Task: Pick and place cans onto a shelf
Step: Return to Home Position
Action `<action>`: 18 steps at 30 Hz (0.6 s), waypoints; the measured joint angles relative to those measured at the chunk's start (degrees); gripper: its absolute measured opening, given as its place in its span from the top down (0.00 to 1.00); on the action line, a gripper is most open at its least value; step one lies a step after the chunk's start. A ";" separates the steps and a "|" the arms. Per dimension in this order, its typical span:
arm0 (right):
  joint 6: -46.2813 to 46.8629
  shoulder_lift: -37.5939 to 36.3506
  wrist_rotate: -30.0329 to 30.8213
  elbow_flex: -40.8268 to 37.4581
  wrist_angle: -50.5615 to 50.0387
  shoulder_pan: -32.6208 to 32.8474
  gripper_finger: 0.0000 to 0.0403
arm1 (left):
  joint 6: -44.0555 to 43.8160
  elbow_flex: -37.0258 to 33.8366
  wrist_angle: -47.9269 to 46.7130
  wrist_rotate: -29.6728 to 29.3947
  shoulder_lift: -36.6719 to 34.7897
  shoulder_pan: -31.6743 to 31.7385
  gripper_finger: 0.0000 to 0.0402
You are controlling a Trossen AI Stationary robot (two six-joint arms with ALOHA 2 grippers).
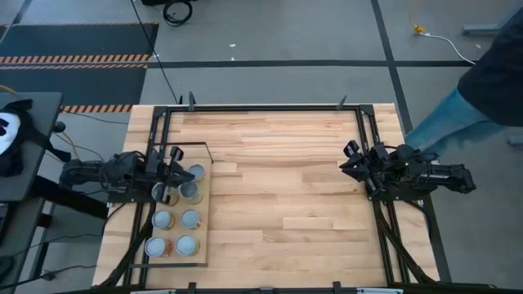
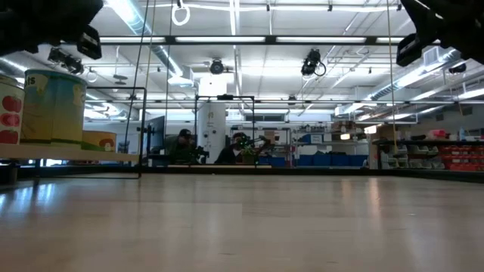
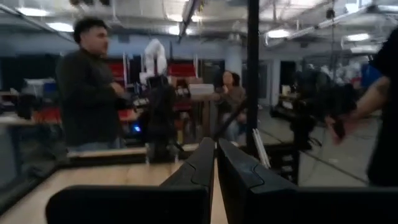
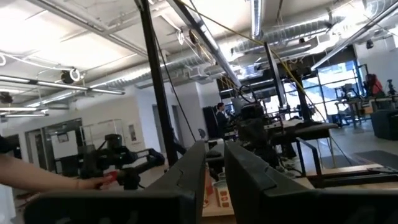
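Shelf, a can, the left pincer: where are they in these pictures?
shelf (image 1: 205, 233): high view, bare wood by its right edge.
can (image 1: 190, 218): high view, its round top.
left pincer (image 3: 216, 144): left wrist view, between its fingertips.

Only an unreadable lettering fragment shows on the green-yellow can (image 2: 53, 106).

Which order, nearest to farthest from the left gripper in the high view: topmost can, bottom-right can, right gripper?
From the left gripper:
1. Topmost can, right beside it on the shelf.
2. Bottom-right can, at the shelf's other end.
3. Right gripper, across the table.
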 joint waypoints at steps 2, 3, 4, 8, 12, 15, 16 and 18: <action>-0.08 -0.03 -0.21 0.00 -0.36 -0.01 0.84 | 0.19 -1.67 1.90 -1.66 -0.18 0.05 0.94; -0.06 0.01 -0.29 0.00 -0.49 -0.02 0.84 | 1.16 -2.91 2.68 -2.43 -0.39 0.06 0.94; -0.07 0.11 -0.26 0.01 -0.57 0.00 0.84 | 2.57 -4.18 4.12 -2.90 -0.40 0.14 0.94; -1.19 0.14 0.13 0.02 -3.03 0.00 0.84 | 4.53 -4.15 5.30 -4.06 0.09 0.29 0.94; -2.16 0.14 1.89 -0.20 -4.86 -0.02 0.84 | 3.91 -4.16 4.62 -4.09 -0.27 0.29 0.94; -3.08 0.14 3.51 -0.20 -5.03 -0.02 0.84 | 4.03 -4.18 5.02 -4.09 -0.27 0.29 0.94; -3.16 0.14 4.45 -0.20 -5.27 -0.02 0.84 | 4.03 -4.18 5.30 -4.09 -0.27 0.29 0.94; -3.10 0.14 6.48 -0.20 -6.20 -0.01 0.84 | 3.88 -4.18 5.09 -4.09 -0.25 0.29 0.94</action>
